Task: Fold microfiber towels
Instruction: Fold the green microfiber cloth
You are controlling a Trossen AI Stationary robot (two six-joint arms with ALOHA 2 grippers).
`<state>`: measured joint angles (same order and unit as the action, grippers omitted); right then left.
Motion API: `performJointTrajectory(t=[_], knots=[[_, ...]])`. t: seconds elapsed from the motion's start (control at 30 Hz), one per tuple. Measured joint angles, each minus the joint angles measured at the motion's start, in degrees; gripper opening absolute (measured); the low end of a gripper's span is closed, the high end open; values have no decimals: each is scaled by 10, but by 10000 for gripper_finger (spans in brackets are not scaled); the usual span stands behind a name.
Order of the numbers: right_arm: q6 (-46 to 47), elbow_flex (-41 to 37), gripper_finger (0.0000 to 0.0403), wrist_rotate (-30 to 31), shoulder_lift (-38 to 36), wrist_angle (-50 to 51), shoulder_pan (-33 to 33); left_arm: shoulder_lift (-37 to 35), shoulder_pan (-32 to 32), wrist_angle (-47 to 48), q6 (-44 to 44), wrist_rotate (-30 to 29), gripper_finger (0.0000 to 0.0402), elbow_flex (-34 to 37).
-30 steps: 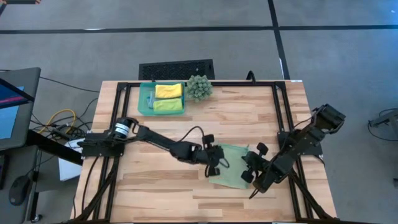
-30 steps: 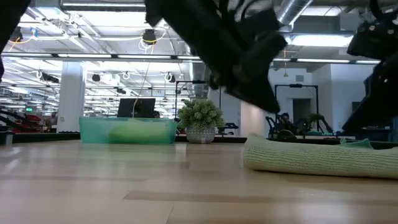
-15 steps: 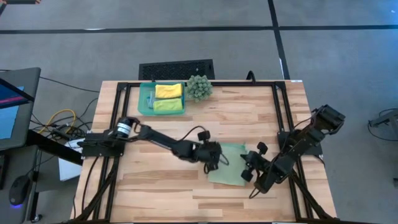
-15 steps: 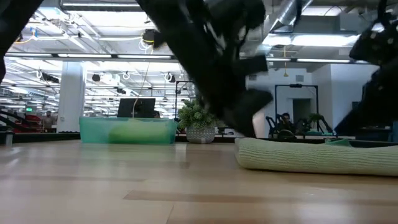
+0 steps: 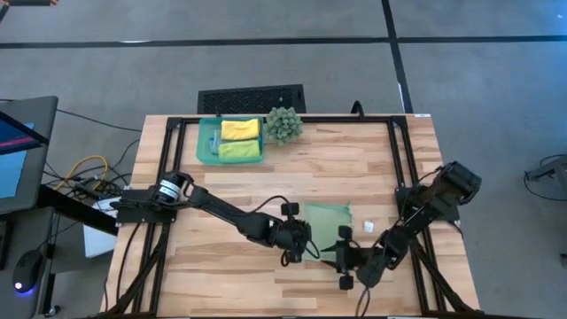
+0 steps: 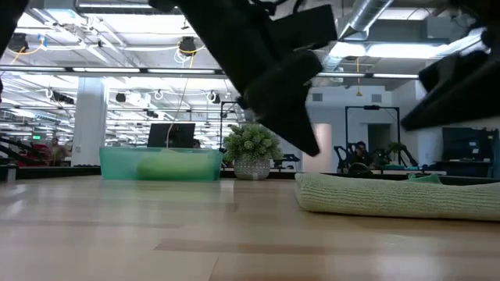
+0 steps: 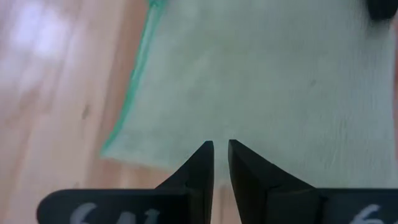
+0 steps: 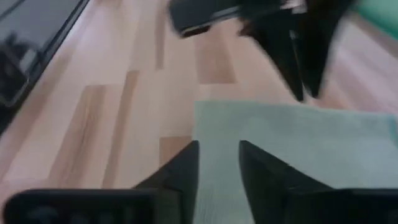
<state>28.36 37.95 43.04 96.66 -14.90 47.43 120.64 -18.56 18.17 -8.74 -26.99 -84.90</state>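
A pale sage green microfiber towel (image 5: 326,221) lies folded and flat on the table at centre right; it also shows in the low view (image 6: 391,195). My left gripper (image 5: 301,248) hovers over the middle of the towel's left edge, its fingers shut with only a slit between them (image 7: 221,149). In the low view it hangs clear above the towel (image 6: 308,144). My right gripper (image 5: 342,260) is open (image 8: 219,152) and stands over the towel's near edge (image 8: 205,109) without touching it. A yellow towel (image 5: 240,129) and a lime green towel (image 5: 239,150) lie in the tray.
A teal plastic tray (image 5: 205,142) stands at the far left of the table, with a spiky green plant (image 5: 283,124) beside it. A small white scrap (image 5: 368,228) lies just right of the towel. Bare wood stretches along the near edge and the left side.
My right gripper has swung toward the table's near edge and to the left, and its wrist has turned. My left gripper has moved a little toward the near edge. The sage towel's left end has slid slightly left; the towel lies flat on the table.
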Motion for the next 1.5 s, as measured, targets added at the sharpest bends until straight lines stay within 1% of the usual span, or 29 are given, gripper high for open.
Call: performJointTrajectory(t=[0.07, 0.13, 0.17, 0.27, 0.33, 0.4, 0.5, 0.6, 0.67, 0.73, 0.8, 0.83, 0.9, 1.0, 1.1, 1.2, 1.27, 1.43, 1.5], knots=[[-48, 0, 165, -26, 29, -23, -7, 9, 0, -14, -2, 12, 41, -1], [-89, 4, 191, -29, 57, -36, -11, 13, 0, 0, -4, 18, 41, 0], [-106, 13, 202, -31, 72, -41, -12, 16, 0, -7, -4, 32, 41, -1], [-165, 36, 218, -32, 105, -38, -14, 24, 2, 9, -9, 62, 41, -1], [-193, 48, 218, -33, 120, -29, -18, 24, 3, 21, -16, 64, 41, 0], [-195, 65, 208, -35, 136, -13, -24, 23, 4, 33, -27, 61, 41, -1], [-181, 79, 175, -55, 140, 19, -35, 16, 4, 43, -42, 61, 41, -1], [-164, 81, 124, -86, 138, 26, -45, 7, 1, 64, -51, 61, 41, -16], [-164, 81, 85, -95, 135, 29, -46, 1, -2, 81, -52, 42, 41, -24], [-164, 80, 47, -100, 130, 33, -47, -1, -2, 63, -36, 16, 41, -27], [-164, 79, 18, -104, 125, 38, -48, -1, 1, 50, -8, 6, 41, -27], [-163, 78, 12, -110, 122, 39, -48, 1, 5, 43, 4, 9, 41, -24], [-147, 78, 16, -124, 114, 41, -47, 7, 17, 39, 10, 17, 41, -15], [-119, 77, 33, -138, 99, 33, -37, 9, 32, 50, -1, 10, 41, 8], [-105, 77, 31, -146, 88, 31, -24, 9, 38, 47, -14, 14, 41, 18], [-89, 77, 17, -173, 75, 24, -15, 9, 31, 63, -24, 55, 41, 18], [-75, 78, 11, -193, 66, 23, -9, 9, 22, 68, -32, 69, 41, 18], [-42, 78, 22, -237, 59, -3, -1, -18, -2, 92, -39, 71, 41, 9], [-29, 78, 27, -266, 59, -18, -3, -36, -10, 95, -41, 64, 41, 4]])
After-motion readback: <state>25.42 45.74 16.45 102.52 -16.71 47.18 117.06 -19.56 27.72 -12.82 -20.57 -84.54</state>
